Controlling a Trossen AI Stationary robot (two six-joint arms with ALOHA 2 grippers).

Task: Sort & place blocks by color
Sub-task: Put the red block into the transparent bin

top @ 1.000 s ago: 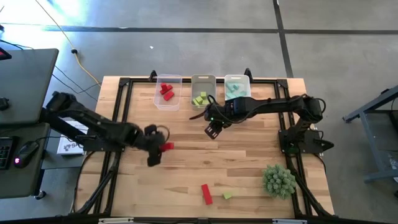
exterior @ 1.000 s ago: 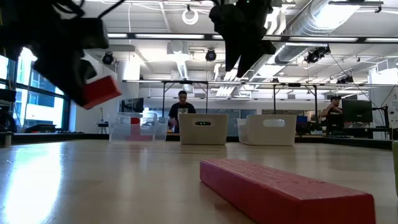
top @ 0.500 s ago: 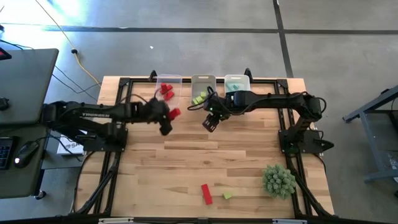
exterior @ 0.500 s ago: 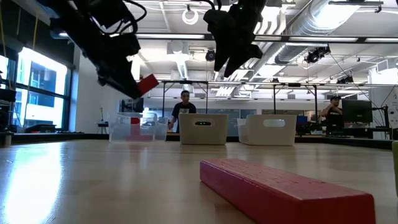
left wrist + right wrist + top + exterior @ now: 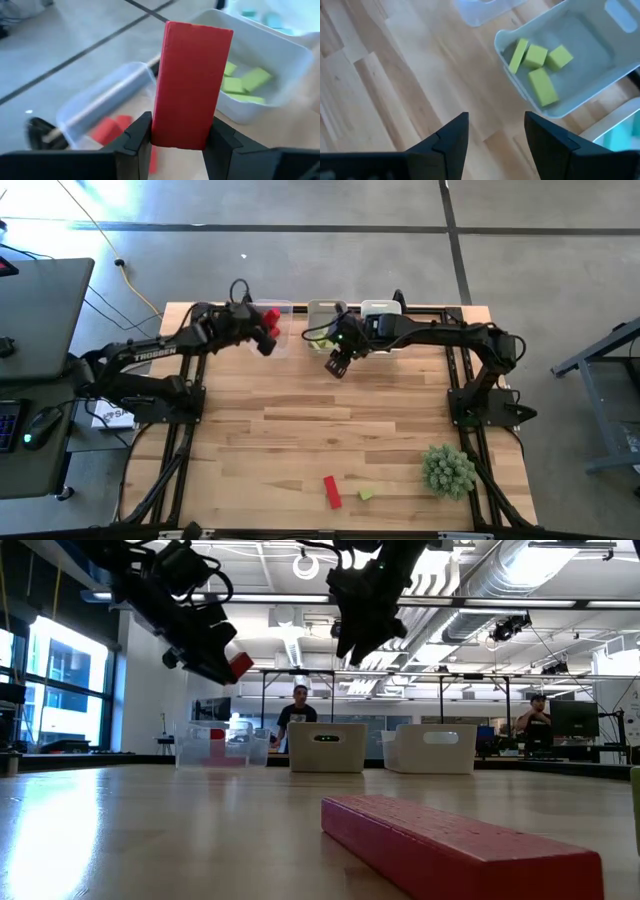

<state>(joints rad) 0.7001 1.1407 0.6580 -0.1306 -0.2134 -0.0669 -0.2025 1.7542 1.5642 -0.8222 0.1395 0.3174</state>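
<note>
The left pincer (image 5: pixel 176 135) gripped a red block (image 5: pixel 191 85) by its flat sides, directly above the bin (image 5: pixel 95 107) holding reds; it looked light, stiff, smooth; the right pincer (image 5: pixel 495 132) hung open, empty.

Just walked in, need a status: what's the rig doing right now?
Sorting blocks by colour into three bins. The left gripper holds a red bar by the bin with red blocks. The right gripper is open and empty beside the bin of yellow-green blocks. One red bar and a yellow-green block remain on the table.
</note>
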